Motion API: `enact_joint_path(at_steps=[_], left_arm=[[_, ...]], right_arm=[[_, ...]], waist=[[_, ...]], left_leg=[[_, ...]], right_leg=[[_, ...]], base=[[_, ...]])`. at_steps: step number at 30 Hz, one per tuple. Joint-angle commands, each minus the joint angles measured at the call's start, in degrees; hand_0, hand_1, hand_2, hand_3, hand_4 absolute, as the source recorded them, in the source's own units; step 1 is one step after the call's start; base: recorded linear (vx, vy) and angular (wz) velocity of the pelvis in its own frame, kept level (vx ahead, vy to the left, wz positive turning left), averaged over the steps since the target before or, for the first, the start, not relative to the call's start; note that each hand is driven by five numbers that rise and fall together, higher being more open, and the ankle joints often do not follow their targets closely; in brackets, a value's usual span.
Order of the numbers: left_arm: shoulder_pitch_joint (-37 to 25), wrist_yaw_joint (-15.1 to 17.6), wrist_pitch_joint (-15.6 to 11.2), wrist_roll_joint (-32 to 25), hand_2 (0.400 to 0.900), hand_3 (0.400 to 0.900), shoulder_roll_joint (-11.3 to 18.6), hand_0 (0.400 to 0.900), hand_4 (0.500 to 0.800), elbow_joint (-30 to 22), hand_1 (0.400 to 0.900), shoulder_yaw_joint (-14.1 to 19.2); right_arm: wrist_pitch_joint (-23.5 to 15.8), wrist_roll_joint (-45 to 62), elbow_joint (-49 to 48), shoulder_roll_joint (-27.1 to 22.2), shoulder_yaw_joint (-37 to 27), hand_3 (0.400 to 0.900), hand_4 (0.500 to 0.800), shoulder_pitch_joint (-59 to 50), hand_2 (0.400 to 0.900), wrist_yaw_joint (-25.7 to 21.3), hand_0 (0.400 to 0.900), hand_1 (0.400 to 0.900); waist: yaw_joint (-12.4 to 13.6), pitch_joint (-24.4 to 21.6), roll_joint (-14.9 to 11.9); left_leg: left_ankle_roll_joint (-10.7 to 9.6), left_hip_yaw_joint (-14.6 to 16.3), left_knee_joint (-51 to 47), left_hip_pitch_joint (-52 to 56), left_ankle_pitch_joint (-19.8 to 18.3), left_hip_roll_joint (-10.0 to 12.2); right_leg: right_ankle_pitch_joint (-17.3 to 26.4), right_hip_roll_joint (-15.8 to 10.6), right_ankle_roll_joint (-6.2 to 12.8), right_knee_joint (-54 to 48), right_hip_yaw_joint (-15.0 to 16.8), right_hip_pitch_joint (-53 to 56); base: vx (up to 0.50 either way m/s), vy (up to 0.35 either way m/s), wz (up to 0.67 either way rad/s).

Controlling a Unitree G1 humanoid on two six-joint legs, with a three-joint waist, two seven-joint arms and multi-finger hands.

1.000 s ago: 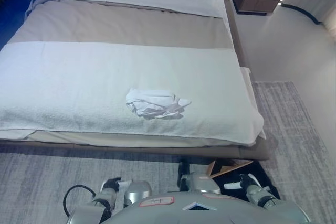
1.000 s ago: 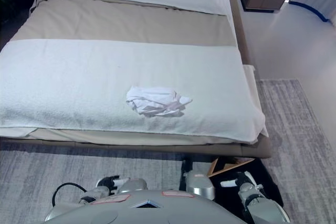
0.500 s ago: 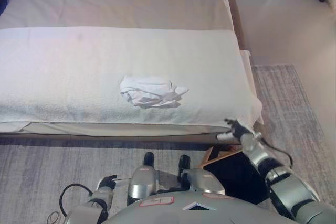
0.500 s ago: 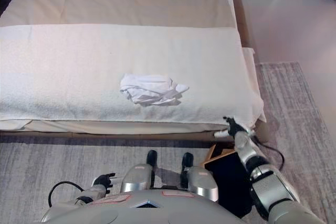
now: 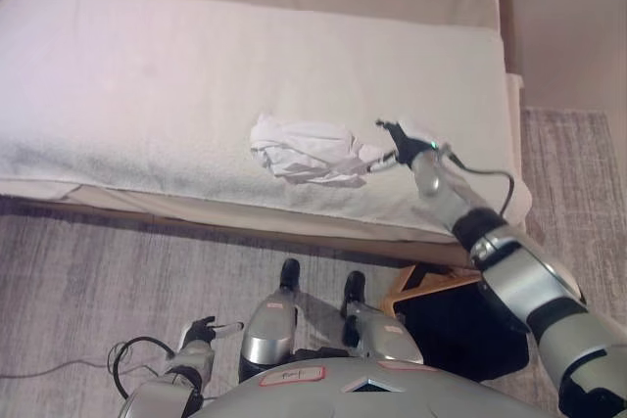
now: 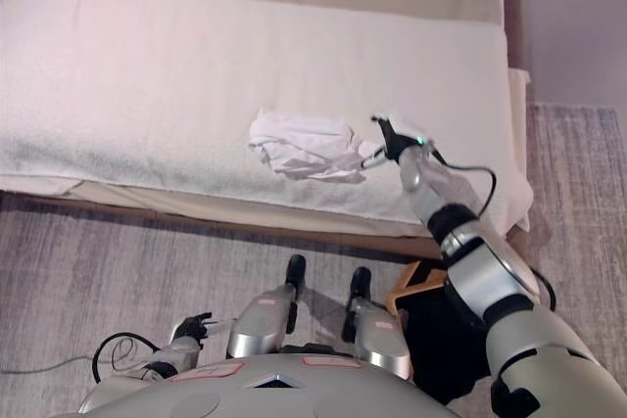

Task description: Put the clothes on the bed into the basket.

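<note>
Grey carpet (image 5: 78, 271) fronts the bed (image 5: 147, 95). Left hand (image 5: 201, 332) hangs low, fingers loosely open. Basket (image 5: 441, 315) sits at the bed's near right corner. Right hand (image 5: 397, 144), fingers spread, reaches toward crumpled white clothes (image 5: 306, 149) near the bed's front edge.

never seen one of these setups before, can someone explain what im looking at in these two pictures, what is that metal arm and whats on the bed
Both pictures come from a pair of cameras in a humanoid robot's head, looking down, so they show one scene from nearly the same spot. The silver arm from the lower right is the robot's own right arm; its dark right hand reaches over the bed to the edge of a crumpled white garment. It appears to hold nothing yet, and whether it touches the cloth cannot be told. The left hand hangs low by the rug, idle. A dark basket with a tan rim stands on the floor beside the bed, partly hidden by the arm.
</note>
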Motion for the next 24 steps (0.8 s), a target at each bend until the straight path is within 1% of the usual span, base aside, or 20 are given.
enact_joint_path(at_steps=[1, 3, 4, 5, 6, 8, 15, 24], left_arm=[[-3.0, 2.4, -1.0, -2.2, 0.900, 0.900, 2.2, 0.900, 0.800, 1.4, 0.900, -2.9], [-3.8, 2.6, -1.1, -3.0, 0.900, 0.900, 2.7, 0.900, 0.800, 1.4, 0.900, -3.1], [-4.5, 2.8, -1.3, -4.1, 0.900, 0.900, 3.1, 0.900, 0.800, 1.4, 0.900, -3.3], [-4.6, 2.8, -1.3, -4.1, 0.900, 0.900, 3.1, 0.900, 0.800, 1.4, 0.900, -3.3], [-5.3, 3.1, -1.7, -5.0, 0.900, 0.900, 3.7, 0.900, 0.800, 1.1, 0.900, -3.7], [-6.0, 3.1, -1.7, -5.7, 0.900, 0.900, 4.0, 0.900, 0.800, 1.0, 0.900, -4.1], [-7.1, 3.5, -1.9, -7.6, 0.900, 0.900, 4.1, 0.900, 0.800, 0.5, 0.900, -4.4], [-8.3, 4.2, -2.3, -9.4, 0.900, 0.900, 3.7, 0.900, 0.800, -1.2, 0.900, -5.7]], right_arm=[[-0.6, 1.2, 3.0, 0.2, 2.6, 0.900, 0.800, -12.8, 0.900, -3.7, 0.900, 0.900], [-0.6, 2.2, 6.2, 1.9, 3.3, 0.900, 0.800, -15.3, 0.900, -3.6, 0.900, 0.900], [-0.4, 3.1, 8.6, 3.1, 4.1, 0.900, 0.800, -17.3, 0.900, -3.8, 0.900, 0.900], [-0.5, 3.1, 8.6, 3.2, 4.1, 0.900, 0.800, -17.4, 0.900, -3.8, 0.900, 0.900], [-0.4, 3.6, 10.5, 3.6, 4.5, 0.900, 0.800, -18.8, 0.900, -3.8, 0.900, 0.900], [-0.2, 4.1, 12.6, 3.2, 4.9, 0.900, 0.800, -20.0, 0.900, -3.9, 0.900, 0.900], [-0.3, 6.1, 14.3, 2.8, 4.1, 0.900, 0.800, -20.0, 0.900, -3.6, 0.900, 0.900], [-0.7, 8.1, 15.5, 4.0, 3.9, 0.900, 0.800, -21.2, 0.900, -4.2, 0.900, 0.900]], waist=[[1.2, 2.1, -2.0], [1.8, 2.8, -2.1], [2.6, 3.8, -2.3], [2.5, 3.8, -2.3], [3.3, 4.9, -2.2], [3.8, 6.1, -1.7], [5.2, 10.0, -0.3], [6.2, 12.7, 0.6]], left_leg=[[-1.1, -1.3, -2.3, -2.4, 3.2, 1.1], [-1.1, -2.0, -2.3, -3.6, 3.6, 1.0], [-1.1, -2.7, -2.3, -4.7, 4.0, 1.0], [-1.1, -2.7, -2.3, -4.8, 4.0, 1.0], [-1.1, -3.5, -2.3, -6.2, 4.6, 1.1], [-0.9, -4.6, -2.3, -7.5, 5.2, 1.1], [-0.4, -6.8, 0.3, -12.3, 5.9, 0.0], [0.0, -8.0, 2.7, -16.4, 5.9, -1.0]], right_leg=[[-2.0, -3.4, 3.13, 4.2, 1.7, 0.1], [-1.9, -3.4, 3.12, 4.4, 1.3, -1.0], [-1.8, -3.3, 3.13, 4.8, 0.9, -2.1], [-1.8, -3.3, 3.13, 4.9, 0.9, -2.2], [-2.0, -3.4, 3.02, 5.7, 0.3, -3.6], [-2.4, -3.4, 2.78, 7.1, -0.2, -5.1], [-3.5, -4.1, 2.34, 10.4, -1.7, -9.0], [-4.3, -4.7, 2.04, 12.8, -2.3, -12.5]], base=[[-0.06, -0.008, 0.17], [-0.08, -0.007, 0.19], [-0.07, -0.010, 0.16], [-0.10, -0.025, 0.25], [-0.07, -0.013, 0.25], [-0.07, -0.007, 0.30], [-0.04, -0.001, 0.17], [-0.03, 0.000, 0.08]])
